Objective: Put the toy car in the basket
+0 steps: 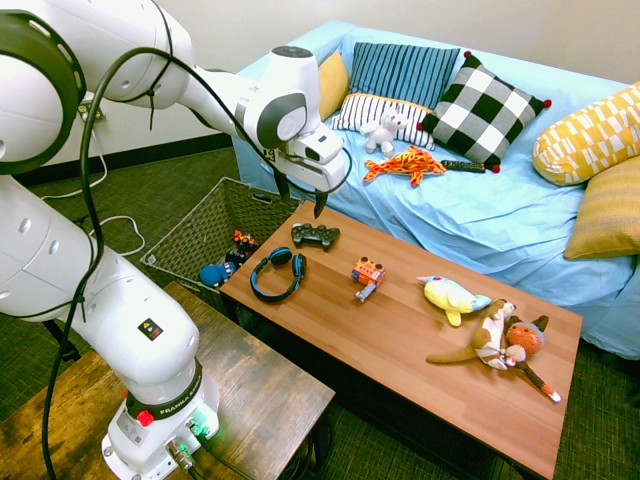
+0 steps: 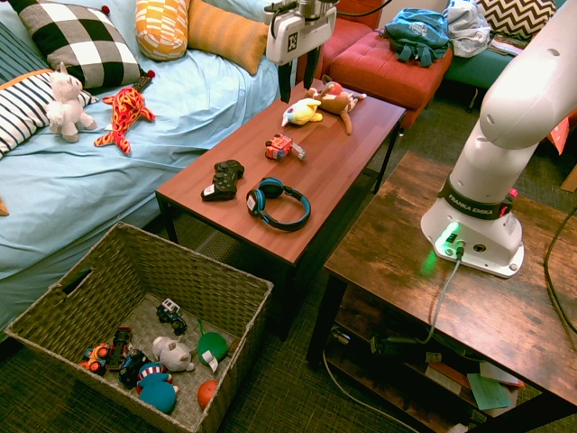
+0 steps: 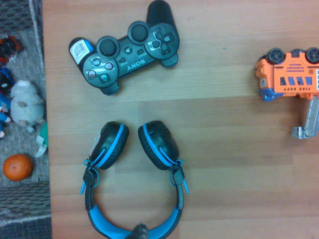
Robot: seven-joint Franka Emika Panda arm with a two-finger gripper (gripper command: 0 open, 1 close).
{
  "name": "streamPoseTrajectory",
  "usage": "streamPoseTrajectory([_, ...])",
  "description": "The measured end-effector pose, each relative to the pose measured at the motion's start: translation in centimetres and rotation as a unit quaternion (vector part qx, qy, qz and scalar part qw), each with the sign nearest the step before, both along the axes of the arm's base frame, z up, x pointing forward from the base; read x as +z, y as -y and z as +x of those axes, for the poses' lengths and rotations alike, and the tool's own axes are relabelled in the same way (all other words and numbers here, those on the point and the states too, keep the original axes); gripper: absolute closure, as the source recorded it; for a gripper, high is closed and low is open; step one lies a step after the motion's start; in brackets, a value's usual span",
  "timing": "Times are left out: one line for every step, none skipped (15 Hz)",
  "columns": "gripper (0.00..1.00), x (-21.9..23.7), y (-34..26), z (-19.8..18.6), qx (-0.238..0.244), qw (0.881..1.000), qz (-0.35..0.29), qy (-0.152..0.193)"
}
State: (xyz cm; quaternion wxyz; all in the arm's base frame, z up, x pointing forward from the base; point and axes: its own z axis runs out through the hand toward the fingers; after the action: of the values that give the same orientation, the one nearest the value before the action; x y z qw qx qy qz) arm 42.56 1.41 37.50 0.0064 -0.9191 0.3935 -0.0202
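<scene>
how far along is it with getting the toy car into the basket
Nothing is done yet: the toy car lies on the coffee table, outside the basket. The gripper hangs open and empty above the headphones. Left: reach the car, grasp it, carry it over, drop it in.

On the wooden surface (image 3: 224,149) lay a black Sony gamepad (image 3: 127,52), blue-black headphones (image 3: 132,184) near it, and an orange toy fire truck (image 3: 289,77) with a grey ladder well apart. At one edge, the basket (image 3: 20,209) held an orange ball (image 3: 17,167).

Bright, even room light — soft shadows, wrist view slightly soft.
</scene>
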Motion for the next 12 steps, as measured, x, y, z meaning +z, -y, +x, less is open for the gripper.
streamPoseTrajectory([0.0,0.1,0.0,0.1,0.001,1.0,0.0,0.001])
streamPoseTrajectory([0.0,0.0,0.0,0.2,0.001,1.0,0.001,0.0])
streamPoseTrajectory([0.0,-0.3,0.2,0.3,-0.001,1.0,0.003,-0.002])
streamPoseTrajectory([0.0,-0.8,0.7,0.6,-0.006,1.0,0.007,-0.005])
streamPoseTrajectory([0.0,-1.6,1.4,0.8,-0.012,1.0,0.013,-0.008])
streamPoseTrajectory([0.0,-2.6,2.4,1.1,-0.016,1.0,0.021,-0.012])
streamPoseTrajectory([0.0,-3.8,3.4,1.5,-0.02,0.999,0.03,-0.015])
streamPoseTrajectory([0.0,-5.0,4.5,1.9,-0.024,0.999,0.038,-0.019])
streamPoseTrajectory([0.0,-6.4,5.3,2.3,-0.028,0.998,0.044,-0.022])
streamPoseTrajectory([0.0,-7.8,6.1,2.9,-0.031,0.998,0.049,-0.027])
streamPoseTrajectory([0.0,-9.3,6.6,3.6,-0.036,0.997,0.054,-0.032])
streamPoseTrajectory([0.0,-11.0,7.1,4.3,-0.042,0.997,0.057,-0.04])
